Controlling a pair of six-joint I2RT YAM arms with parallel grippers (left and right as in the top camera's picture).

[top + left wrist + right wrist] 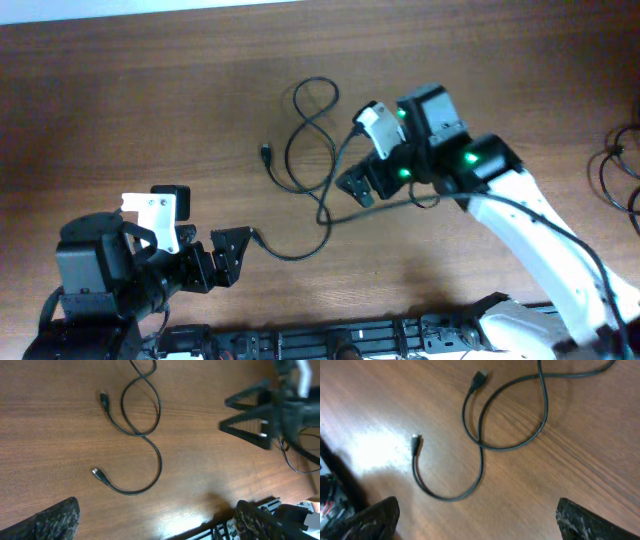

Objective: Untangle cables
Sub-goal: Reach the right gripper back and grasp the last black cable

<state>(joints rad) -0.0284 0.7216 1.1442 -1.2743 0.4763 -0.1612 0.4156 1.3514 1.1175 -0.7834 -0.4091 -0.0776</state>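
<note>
black cables [161, 462] lie looped mid-frame on the wooden table [120, 100]. left gripper [232, 255] lower left, right gripper [358, 183] right of centre — both spread wide, empty.

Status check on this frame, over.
Left gripper open, empty. Right gripper open, empty. Cables flat on table, looped and crossed, not gripped. Nothing blocking them.
</note>
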